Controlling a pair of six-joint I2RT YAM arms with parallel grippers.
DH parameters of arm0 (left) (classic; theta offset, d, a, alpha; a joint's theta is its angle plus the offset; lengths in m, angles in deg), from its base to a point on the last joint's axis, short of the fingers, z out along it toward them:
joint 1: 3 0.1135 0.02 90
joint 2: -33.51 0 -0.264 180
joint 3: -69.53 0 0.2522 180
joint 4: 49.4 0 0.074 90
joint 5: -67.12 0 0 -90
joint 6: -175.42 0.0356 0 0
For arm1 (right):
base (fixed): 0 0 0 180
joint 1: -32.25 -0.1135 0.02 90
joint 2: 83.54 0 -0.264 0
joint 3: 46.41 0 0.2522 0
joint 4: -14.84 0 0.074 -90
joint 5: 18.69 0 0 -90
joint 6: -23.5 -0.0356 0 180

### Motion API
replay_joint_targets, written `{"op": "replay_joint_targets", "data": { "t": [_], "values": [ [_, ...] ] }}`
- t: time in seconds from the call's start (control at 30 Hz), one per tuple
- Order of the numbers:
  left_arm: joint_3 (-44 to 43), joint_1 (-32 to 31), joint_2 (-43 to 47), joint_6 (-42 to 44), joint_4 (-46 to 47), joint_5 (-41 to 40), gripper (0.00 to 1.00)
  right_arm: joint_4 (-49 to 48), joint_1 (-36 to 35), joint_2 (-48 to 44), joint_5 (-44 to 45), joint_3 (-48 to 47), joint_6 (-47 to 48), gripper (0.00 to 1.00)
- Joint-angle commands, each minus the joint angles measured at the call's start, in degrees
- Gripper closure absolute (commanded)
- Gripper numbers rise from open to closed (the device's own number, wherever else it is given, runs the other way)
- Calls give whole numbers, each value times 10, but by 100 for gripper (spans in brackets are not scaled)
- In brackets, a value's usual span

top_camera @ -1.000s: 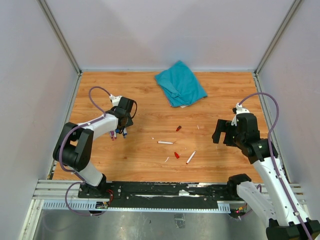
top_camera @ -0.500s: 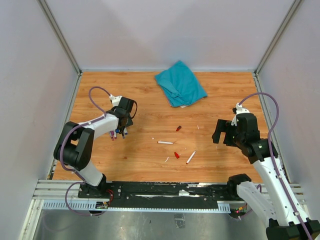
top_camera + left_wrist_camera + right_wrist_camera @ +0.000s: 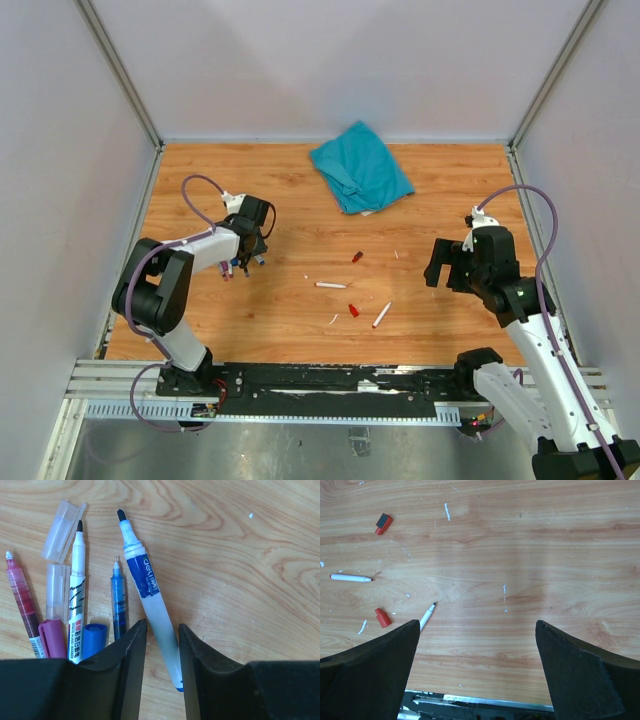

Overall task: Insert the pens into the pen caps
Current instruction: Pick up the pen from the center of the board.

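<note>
My left gripper (image 3: 250, 256) (image 3: 162, 630) is down on the table at the left, its jaws closed narrowly round the rear of a blue-labelled white pen (image 3: 150, 600) with a dark tip. Beside it lie a black-and-white pen (image 3: 77, 590), a thin blue pen (image 3: 118, 605), a red pen (image 3: 22, 605), a blue cap (image 3: 94, 637), a purple cap (image 3: 51, 637) and two clear caps (image 3: 62, 530). My right gripper (image 3: 440, 268) (image 3: 477, 630) is open wide and empty above the table. Mid-table lie two white pens (image 3: 350, 578) (image 3: 426, 616) and two red caps (image 3: 383, 523) (image 3: 383, 617).
A crumpled teal cloth (image 3: 360, 178) lies at the back centre of the wooden table (image 3: 450, 190). Small white scraps (image 3: 333, 319) are scattered near the middle. Pale walls close in on three sides, and a black rail (image 3: 330, 385) runs along the near edge.
My left gripper has moved slightly down at the pen cluster. The right arm has not moved.
</note>
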Motion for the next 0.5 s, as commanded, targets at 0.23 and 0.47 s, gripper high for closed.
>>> {"op": "replay_joint_targets", "data": {
  "t": [0.23, 0.47],
  "values": [
    [5, -31, -17, 50, 36, 53, 70, -5, 9, 0, -6, 6, -2, 1],
    [18, -40, 10, 85, 55, 77, 86, -6, 9, -7, -5, 6, -3, 1]
  ]
}}
